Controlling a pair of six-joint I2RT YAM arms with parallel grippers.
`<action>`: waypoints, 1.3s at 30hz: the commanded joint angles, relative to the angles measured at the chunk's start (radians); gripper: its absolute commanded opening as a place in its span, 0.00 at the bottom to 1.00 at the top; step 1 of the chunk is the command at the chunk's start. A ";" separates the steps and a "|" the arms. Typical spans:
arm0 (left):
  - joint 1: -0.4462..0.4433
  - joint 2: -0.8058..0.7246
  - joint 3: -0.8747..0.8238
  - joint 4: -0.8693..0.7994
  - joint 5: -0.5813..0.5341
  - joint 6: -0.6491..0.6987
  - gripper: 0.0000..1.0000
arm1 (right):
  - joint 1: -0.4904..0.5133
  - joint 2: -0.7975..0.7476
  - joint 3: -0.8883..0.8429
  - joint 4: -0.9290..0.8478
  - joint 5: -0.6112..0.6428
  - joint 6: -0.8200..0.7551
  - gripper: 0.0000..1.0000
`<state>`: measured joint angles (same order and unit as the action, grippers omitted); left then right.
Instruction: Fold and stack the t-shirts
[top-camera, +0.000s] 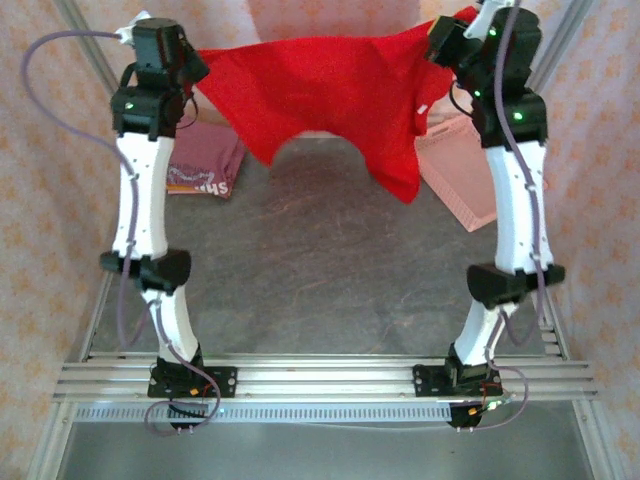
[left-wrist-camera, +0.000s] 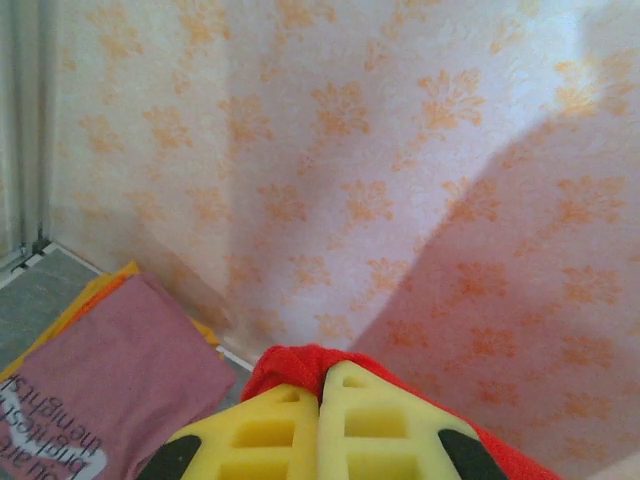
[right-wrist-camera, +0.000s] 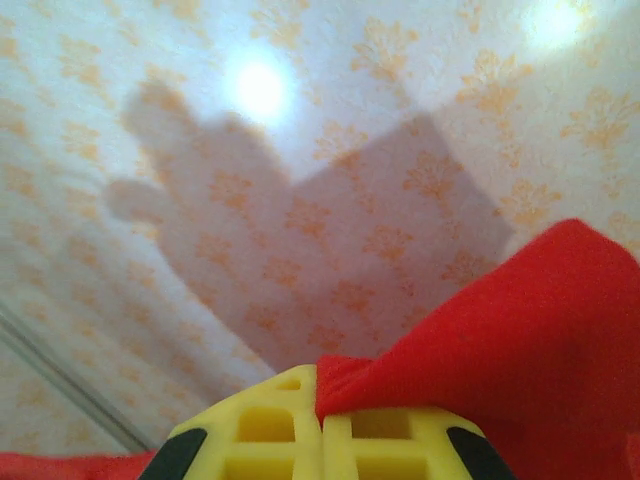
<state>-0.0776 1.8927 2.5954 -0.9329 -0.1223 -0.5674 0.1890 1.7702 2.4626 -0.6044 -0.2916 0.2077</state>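
**Red t-shirt stretched in the air between two closed claws**

From the top camera, the red t-shirt (top-camera: 330, 95) hangs spread out above the far edge of the desk (top-camera: 320, 280), lifted clear at both upper corners. The left claw (top-camera: 193, 62) pinches its left end and the right claw (top-camera: 447, 35) pinches its right end, both raised high on their arms. The cloth sags in the middle, with one flap drooping towards the far left and a longer one hanging down on the right, just in front of the pink basket (top-camera: 462, 180). Whether that longer flap touches the desk cannot be told. The basket stands at the far right corner. A folded maroon-pink t-shirt (top-camera: 205, 165) with white lettering lies flat near the far left corner, partly behind the left arm.

From the left wrist camera, the left claw (left-wrist-camera: 320, 385) has its yellow fingers (left-wrist-camera: 270, 430) pressed together, with a bunch of the red cloth clamped at their tips. Below and to the left lies the maroon-pink t-shirt, lettering showing, and the edge of an orange t-shirt (left-wrist-camera: 95, 292) peeps out from under it. Both sit close to the patterned wall (left-wrist-camera: 330, 150).

From the right wrist camera, the right claw (right-wrist-camera: 320, 395) is likewise closed, and a fold of the red t-shirt is caught between its yellow fingers and billows up to the right. The patterned wall behind carries a broad shadow
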 joint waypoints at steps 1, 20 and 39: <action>-0.014 -0.268 -0.272 0.137 0.015 -0.006 0.00 | -0.003 -0.199 -0.274 0.107 -0.020 -0.013 0.00; -0.014 -0.825 -1.756 0.219 -0.071 -0.236 0.00 | 0.073 -0.857 -1.886 0.391 -0.302 0.329 0.00; -0.014 -0.844 -1.983 0.209 -0.149 -0.398 0.40 | 0.084 -0.905 -1.987 0.224 -0.247 0.319 0.51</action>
<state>-0.0982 1.1019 0.6205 -0.6720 -0.1810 -0.9272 0.2726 0.9188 0.4740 -0.3241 -0.5621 0.5209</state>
